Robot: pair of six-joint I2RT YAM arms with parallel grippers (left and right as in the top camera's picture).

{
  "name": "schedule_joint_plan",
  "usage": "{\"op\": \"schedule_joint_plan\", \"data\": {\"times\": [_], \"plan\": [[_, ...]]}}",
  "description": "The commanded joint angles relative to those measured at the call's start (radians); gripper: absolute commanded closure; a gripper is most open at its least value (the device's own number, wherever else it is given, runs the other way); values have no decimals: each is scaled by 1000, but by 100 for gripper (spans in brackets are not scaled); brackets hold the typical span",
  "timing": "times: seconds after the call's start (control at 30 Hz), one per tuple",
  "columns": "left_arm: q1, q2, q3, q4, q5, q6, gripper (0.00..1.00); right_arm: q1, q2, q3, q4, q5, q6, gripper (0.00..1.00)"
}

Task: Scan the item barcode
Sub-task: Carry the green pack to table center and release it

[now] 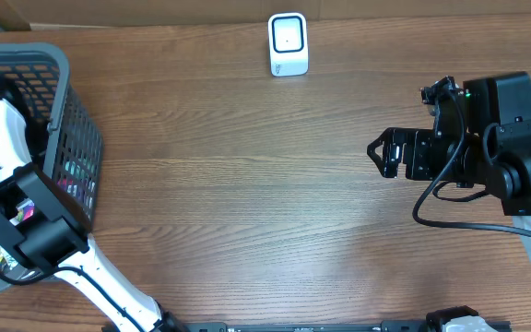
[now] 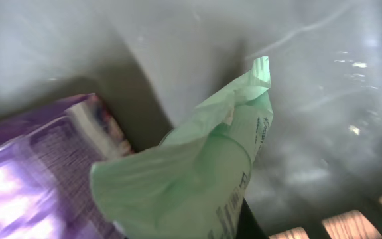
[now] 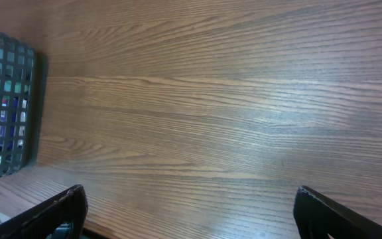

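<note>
A pale green packet (image 2: pixel 197 166) with dark print fills the middle of the left wrist view and stands between the jaws. My left gripper (image 1: pixel 12 198) is down inside the grey mesh basket (image 1: pixel 63 101) and is shut on this packet. Only one dark fingertip (image 2: pixel 252 222) shows beside it; I see a barcode on it. The white scanner (image 1: pixel 288 43) stands upright at the table's far edge. My right gripper (image 1: pixel 383 152) hovers open over the wood on the right, its fingers (image 3: pixel 65 212) far apart with nothing between them.
A purple packet (image 2: pixel 32 179) lies in the basket to the left of the green one. The basket (image 3: pixel 8 106) takes up the table's left end, and its grey floor lies bare behind the packets. Bare wood lies between the basket and the right arm.
</note>
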Motion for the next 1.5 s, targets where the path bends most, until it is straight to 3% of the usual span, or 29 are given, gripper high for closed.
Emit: {"op": "schedule_joint_plan", "data": {"times": [0.0, 0.17, 0.27, 0.37, 0.5, 0.7, 0.87, 1.1, 1.13, 1.2, 1.3, 1.37, 1.47], "plan": [[-6, -142, 175, -56, -10, 66, 96, 3, -5, 22, 5, 2, 2, 0], [-29, -336, 351, -168, -3, 120, 96, 3, -5, 22, 5, 2, 2, 0], [-72, -448, 364, -174, 37, 138, 96, 3, -5, 22, 7, 2, 2, 0], [-192, -498, 364, -185, 147, 196, 96, 3, -3, 22, 17, 2, 2, 0], [-415, -468, 274, -182, 341, 290, 96, 3, -3, 22, 9, 2, 2, 0], [-695, -372, 13, -24, 411, 291, 96, 3, -3, 22, 14, 10, 2, 0], [-854, -243, -133, 142, 563, 244, 96, 3, -3, 22, 16, 21, 2, 0], [-1015, -77, -148, 272, 664, 178, 95, 3, -3, 22, 12, 21, 2, 0], [-1031, -72, -148, 286, 669, 174, 87, 3, -3, 22, 13, 21, 2, 0], [-1064, -70, -147, 303, 665, 172, 55, 3, -3, 22, 13, 21, 2, 0], [-1102, -76, -145, 304, 646, 172, 29, 3, -3, 22, 13, 21, 2, 0], [-1116, -76, -117, 288, 644, 172, 23, 3, -3, 22, 13, 21, 2, 0], [-1088, -84, -12, 194, 595, 173, 26, 3, -3, 22, 13, 21, 2, 0]]}}
